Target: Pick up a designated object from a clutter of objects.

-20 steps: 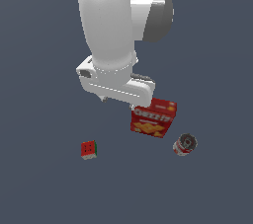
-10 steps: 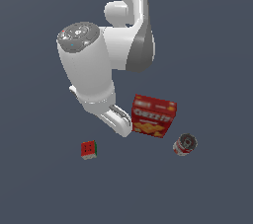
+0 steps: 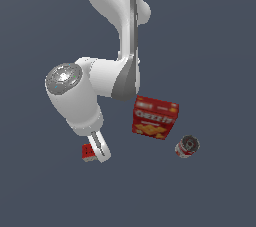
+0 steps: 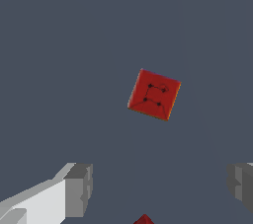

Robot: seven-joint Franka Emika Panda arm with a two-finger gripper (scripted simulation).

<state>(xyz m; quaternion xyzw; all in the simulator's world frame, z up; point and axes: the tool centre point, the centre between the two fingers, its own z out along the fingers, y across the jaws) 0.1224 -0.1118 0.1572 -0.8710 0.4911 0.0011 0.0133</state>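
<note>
Exterior view, from its left to its right: you see the small red cube with a gridded face lying on the dark grey-blue worktop, partly covered by the white arm's pincer. Well apart toward the exterior view's right stands the red cracker box with yellow crackers printed on its front, and beyond it the small red-and-white can stands upright, its metal top seen from above.

Wrist view: you see the cube, turned corner-wise so that its edges run diagonally; being square, it shows no long axis. The grey finger pads stand wide apart, released and holding nothing, with the cube ahead of them and untouched. Only this view shows the gap between the fingers; only the exterior view shows the box and can whole.
</note>
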